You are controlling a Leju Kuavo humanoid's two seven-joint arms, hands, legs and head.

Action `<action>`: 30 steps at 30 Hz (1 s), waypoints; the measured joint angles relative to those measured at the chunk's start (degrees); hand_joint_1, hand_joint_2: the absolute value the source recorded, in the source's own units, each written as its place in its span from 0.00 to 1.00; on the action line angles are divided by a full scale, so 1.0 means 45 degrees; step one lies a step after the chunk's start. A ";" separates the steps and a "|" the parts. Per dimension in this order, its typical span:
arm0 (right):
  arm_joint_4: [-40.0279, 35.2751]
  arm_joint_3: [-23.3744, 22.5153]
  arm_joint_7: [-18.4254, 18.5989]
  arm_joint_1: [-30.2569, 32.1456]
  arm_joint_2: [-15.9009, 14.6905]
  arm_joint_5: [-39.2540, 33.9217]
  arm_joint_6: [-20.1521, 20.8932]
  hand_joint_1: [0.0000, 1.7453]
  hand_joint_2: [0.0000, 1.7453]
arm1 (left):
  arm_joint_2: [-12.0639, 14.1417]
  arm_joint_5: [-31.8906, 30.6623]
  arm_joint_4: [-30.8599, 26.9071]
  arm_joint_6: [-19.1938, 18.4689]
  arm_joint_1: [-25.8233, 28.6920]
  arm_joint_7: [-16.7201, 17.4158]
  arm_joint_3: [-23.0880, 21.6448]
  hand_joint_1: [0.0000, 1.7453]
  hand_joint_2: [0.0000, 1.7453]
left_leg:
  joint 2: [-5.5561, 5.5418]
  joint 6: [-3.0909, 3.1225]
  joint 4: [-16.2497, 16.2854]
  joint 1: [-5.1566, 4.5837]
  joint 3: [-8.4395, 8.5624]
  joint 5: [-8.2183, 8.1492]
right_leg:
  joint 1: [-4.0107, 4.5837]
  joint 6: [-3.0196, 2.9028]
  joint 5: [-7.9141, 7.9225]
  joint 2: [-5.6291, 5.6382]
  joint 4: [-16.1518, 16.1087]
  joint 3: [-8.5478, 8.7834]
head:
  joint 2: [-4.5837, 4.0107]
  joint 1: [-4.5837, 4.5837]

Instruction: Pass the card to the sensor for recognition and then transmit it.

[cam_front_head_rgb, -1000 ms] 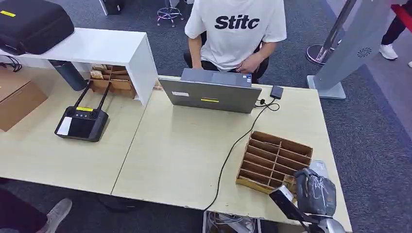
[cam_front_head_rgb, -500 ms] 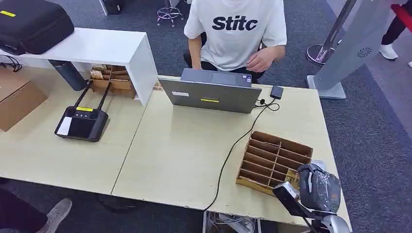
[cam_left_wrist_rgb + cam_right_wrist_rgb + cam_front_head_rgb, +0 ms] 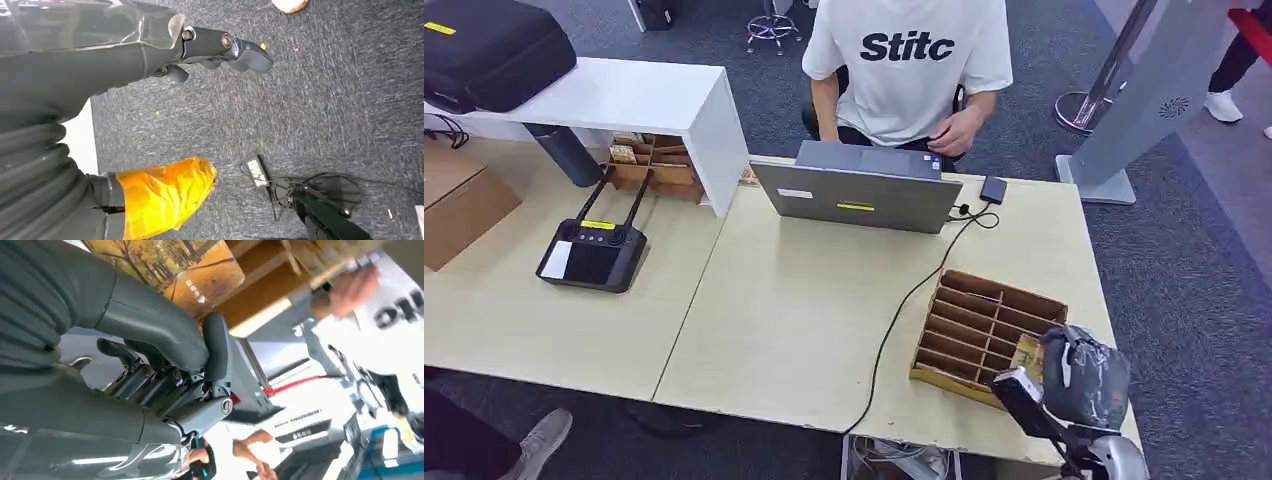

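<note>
Grey ribbed wrist cover, glossy dark robot hand with visible screws, orange-taped left thumb

1. My right hand is dark grey, pinching a card printed with orange-gold autumn trees.
2. My left hand is grey, its thumb orange.
3. The slotted box is brown.

We see a pale matt wood-grain tabletop carrying a brown cardboard divider tray with rough cut edges and a smooth matt grey metal-look laptop lid. Our grey plastic right hand looks smooth, wrapped partly in glossy film, against a glossy printed autumn-tree card. The dark carpet is coarse.
</note>
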 joint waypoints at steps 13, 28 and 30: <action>-0.2951 -0.0417 -0.1535 -0.2629 0.0059 -0.1341 -0.0287 1.00 1.00 | 0.0000 -0.2239 0.1160 -0.0277 -0.1176 -0.1821 0.1389 0.00 1.00 | -0.0002 -0.0008 0.0001 0.0000 0.0005 0.0021 | 0.0000 -0.0005 0.0017 -0.0001 0.0003 0.0004 | 0.0000 0.0000; -0.2916 0.0053 -0.0610 -0.5470 0.0253 -0.1168 0.0741 1.00 1.00 | 0.0151 -0.3766 0.2512 -0.0132 -0.2188 -0.2933 0.2517 0.00 1.00 | 0.0020 -0.0020 0.0000 -0.0001 -0.0007 0.0048 | -0.0001 -0.0039 0.0048 0.0015 0.0008 -0.0010 | 0.0000 0.0005; -0.1912 0.0378 0.0075 -0.6801 0.0253 -0.0861 0.1454 1.00 1.00 | 0.0375 -0.3998 0.3101 0.0226 -0.2597 -0.3365 0.2633 0.00 1.00 | 0.0015 -0.0015 0.0000 -0.0001 -0.0016 0.0075 | -0.0001 -0.0016 0.0071 0.0013 0.0008 -0.0010 | 0.0000 0.0000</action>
